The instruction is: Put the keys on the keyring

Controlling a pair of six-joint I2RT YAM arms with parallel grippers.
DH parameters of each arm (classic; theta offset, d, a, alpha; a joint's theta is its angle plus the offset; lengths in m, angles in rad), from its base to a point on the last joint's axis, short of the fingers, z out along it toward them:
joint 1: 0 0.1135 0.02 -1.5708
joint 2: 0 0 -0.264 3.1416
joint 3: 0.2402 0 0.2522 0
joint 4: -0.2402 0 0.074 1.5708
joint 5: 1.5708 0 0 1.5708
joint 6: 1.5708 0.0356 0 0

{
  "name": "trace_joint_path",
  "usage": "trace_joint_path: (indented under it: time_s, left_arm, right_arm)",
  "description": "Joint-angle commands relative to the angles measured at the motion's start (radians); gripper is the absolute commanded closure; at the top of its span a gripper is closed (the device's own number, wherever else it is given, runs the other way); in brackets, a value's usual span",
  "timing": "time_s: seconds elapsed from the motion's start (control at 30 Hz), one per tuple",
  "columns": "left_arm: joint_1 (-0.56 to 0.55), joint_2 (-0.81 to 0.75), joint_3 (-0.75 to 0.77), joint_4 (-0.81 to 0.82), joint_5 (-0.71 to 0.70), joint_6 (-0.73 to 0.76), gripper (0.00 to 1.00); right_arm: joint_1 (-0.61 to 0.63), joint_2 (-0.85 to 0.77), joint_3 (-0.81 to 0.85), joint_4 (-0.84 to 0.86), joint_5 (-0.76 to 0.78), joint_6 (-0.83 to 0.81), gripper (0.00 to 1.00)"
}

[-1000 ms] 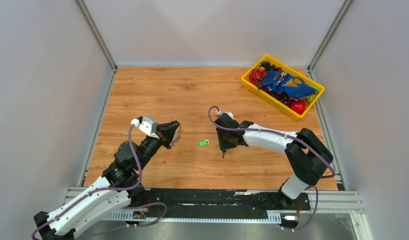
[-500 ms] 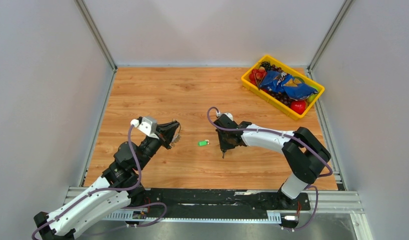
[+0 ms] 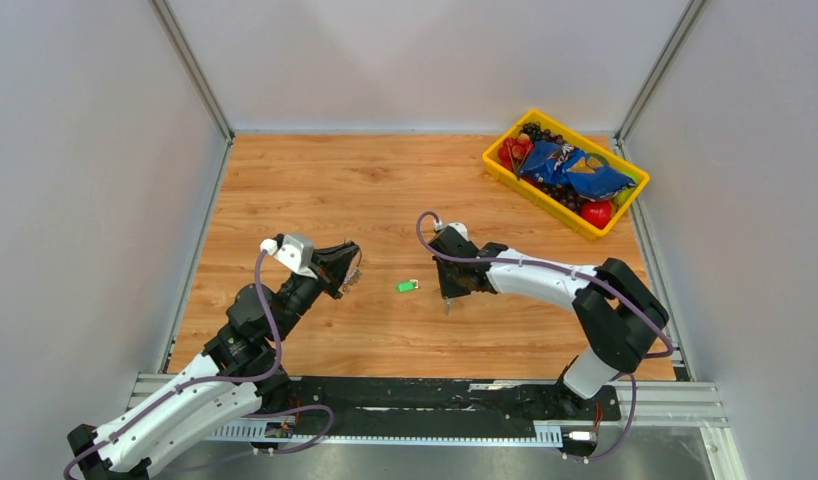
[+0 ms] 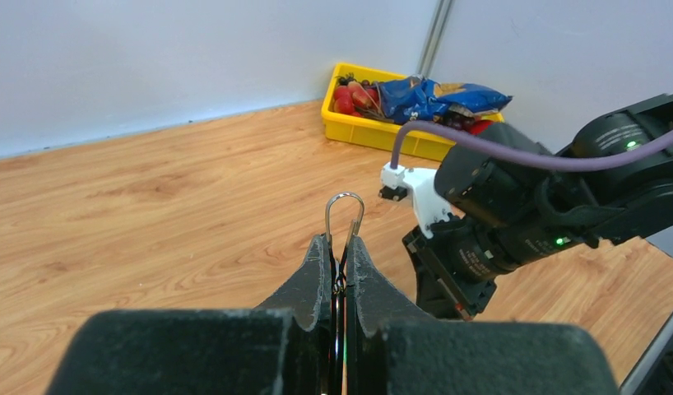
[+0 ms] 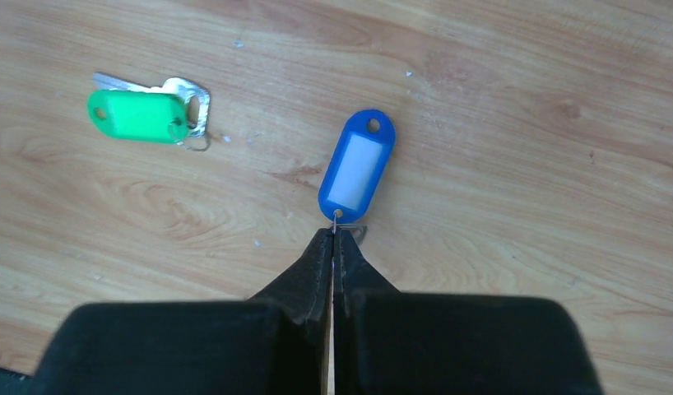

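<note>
**Top view.** The left gripper (image 3: 347, 262) is holding where it was a second ago, raised over the wooden table (image 3: 315, 180). Its fingers are pressing together on the keyring (image 3: 355, 272). The right gripper (image 3: 447, 296) is pointing down just right of the green-tagged key (image 3: 407, 286), which is lying in the same spot as before. The right elbow is sitting slightly further right than half a second ago. The yellow bin (image 3: 533, 197) is staying at the far right corner.

**Left wrist.** The fingers are clamping the keyring (image 4: 345, 216), whose wire loop is sticking out past the tips. The right arm (image 4: 514, 222) is showing just beyond it.

**Right wrist.** The right gripper (image 5: 333, 239) is now pressing shut, pinching the small ring at the near end of the blue-tagged key (image 5: 356, 167). I cannot tell whether the tag is resting on the wood or hanging. The green-tagged key (image 5: 140, 115) is lying apart, up and to the left.
</note>
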Motion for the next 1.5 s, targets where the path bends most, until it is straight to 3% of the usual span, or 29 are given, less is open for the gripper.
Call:
trace_joint_path:
  time_s: [0.0, 0.37, 0.77, 1.17, 1.47]
  left_arm:
    - [0.002, -0.008, 0.005, 0.031, 0.026, -0.011, 1.0]
    - [0.002, -0.004, 0.018, 0.072, 0.124, 0.001, 1.0]
    - [0.002, 0.01, 0.03, 0.146, 0.274, 0.021, 1.0]
    - [0.002, 0.001, 0.022, 0.207, 0.354, 0.016, 1.0]
    - [0.002, -0.013, -0.004, 0.267, 0.379, 0.023, 1.0]
  right_arm:
    - [0.013, -0.163, -0.004, 0.03, -0.025, -0.045, 1.0]
    - [0.012, -0.491, 0.057, 0.026, -0.418, -0.16, 1.0]
    - [0.011, -0.553, 0.147, 0.106, -0.756, -0.13, 1.0]
    - [0.012, -0.559, 0.04, 0.569, -0.851, 0.21, 1.0]
    - [0.036, -0.505, 0.033, 0.725, -0.82, 0.348, 1.0]
